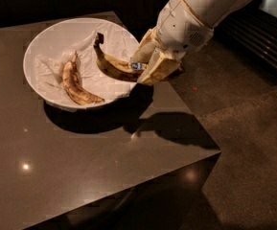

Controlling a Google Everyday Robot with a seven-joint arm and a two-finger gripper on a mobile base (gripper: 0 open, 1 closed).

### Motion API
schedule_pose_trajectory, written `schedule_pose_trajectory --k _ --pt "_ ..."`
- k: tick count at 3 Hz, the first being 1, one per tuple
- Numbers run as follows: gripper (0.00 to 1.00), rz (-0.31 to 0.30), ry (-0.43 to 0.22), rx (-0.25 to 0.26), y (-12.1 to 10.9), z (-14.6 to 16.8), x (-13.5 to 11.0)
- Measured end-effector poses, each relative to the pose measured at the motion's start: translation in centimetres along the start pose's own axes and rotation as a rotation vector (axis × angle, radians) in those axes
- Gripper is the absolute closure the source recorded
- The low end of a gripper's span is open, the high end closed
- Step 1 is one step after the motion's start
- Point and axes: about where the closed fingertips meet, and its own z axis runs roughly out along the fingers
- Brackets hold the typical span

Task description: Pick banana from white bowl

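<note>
The white bowl (42, 42), lined with crumpled white paper, stands on the far left part of the dark table. My gripper (147, 63) is over the bowl's right rim and is shut on the banana (110, 65), a curved yellow one with brown streaks and a dark stem pointing up-left. Its small blue sticker (137, 66) shows right beside the fingers (158, 67). The banana hangs in the air above the paper, its far end sticking out past the fingers on the right. A browner banana (75, 84) without a sticker lies in the bowl to the left.
The dark glossy table (90, 157) has its right edge close under the gripper. Beyond the edge is brown speckled floor (253, 143). A dark slatted surface (262, 37) lies at the far right.
</note>
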Motion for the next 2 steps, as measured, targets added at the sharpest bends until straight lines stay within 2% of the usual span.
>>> schedule_pose_trajectory --k 1,2 --pt "1.0 -0.02 0.001 0.009 2.1 -0.5 -0.2" --pt "1.0 -0.001 -0.004 0.033 3.6 -0.6 0.0"
